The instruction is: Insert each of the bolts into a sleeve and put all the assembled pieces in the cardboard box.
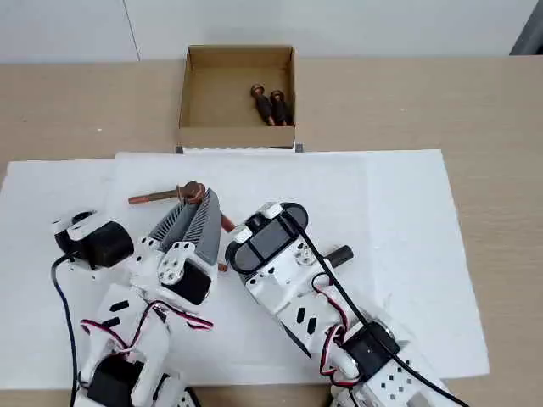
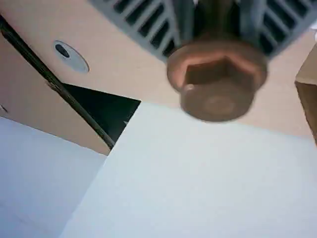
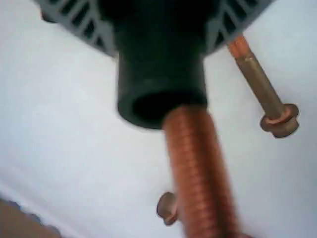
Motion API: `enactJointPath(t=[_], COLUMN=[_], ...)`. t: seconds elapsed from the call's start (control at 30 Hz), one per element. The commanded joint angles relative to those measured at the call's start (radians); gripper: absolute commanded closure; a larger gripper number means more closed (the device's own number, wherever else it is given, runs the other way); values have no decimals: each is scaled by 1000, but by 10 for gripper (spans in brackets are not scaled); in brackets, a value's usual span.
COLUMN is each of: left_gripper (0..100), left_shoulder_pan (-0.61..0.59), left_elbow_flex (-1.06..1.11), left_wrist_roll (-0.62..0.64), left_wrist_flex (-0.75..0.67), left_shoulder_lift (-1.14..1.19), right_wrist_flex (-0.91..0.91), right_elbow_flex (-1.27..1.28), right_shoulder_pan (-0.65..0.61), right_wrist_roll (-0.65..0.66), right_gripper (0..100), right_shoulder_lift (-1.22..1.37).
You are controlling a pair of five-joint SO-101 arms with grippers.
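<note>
My left gripper [image 1: 200,200] is shut on a copper bolt [image 2: 216,79], whose hex head [image 1: 193,191] sits at the tips of the grey fingers [image 2: 138,20]. My right gripper [image 3: 158,20] is shut on a black sleeve [image 3: 161,74], and the threaded end of a bolt [image 3: 198,168] meets the sleeve's open mouth. The two grippers are close together on the white paper [image 1: 382,203]. The cardboard box [image 1: 193,93] stands beyond the paper with two assembled pieces [image 1: 270,106] lying inside it.
A loose bolt [image 1: 153,197] lies on the paper beside the left fingertips. A black sleeve [image 1: 339,253] lies beside the right arm. In the right wrist view, a second bolt [image 3: 262,94] and another bolt head [image 3: 167,208] are on the paper.
</note>
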Motion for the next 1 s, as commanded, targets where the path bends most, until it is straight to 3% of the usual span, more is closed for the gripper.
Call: enactJointPath(t=[0.0, 0.43, 0.73, 0.97], left_gripper=[995, 995, 995, 995], left_shoulder_pan=[6, 8, 167, 180], left_elbow_flex=[10, 47, 41, 44], left_wrist_roll=[-2, -2, -8, -8], left_wrist_flex=[-34, -26, 235, 276], left_shoulder_lift=[-11, -11, -11, -11], right_wrist_flex=[-28, -28, -96, -114], right_elbow_flex=[-15, -15, -15, -15], right_shoulder_pan=[-10, -54, -51, -10], right_wrist_roll=[12, 35, 104, 103], right_gripper=[995, 995, 995, 995], right_shoulder_lift=[-15, -15, -16, -16])
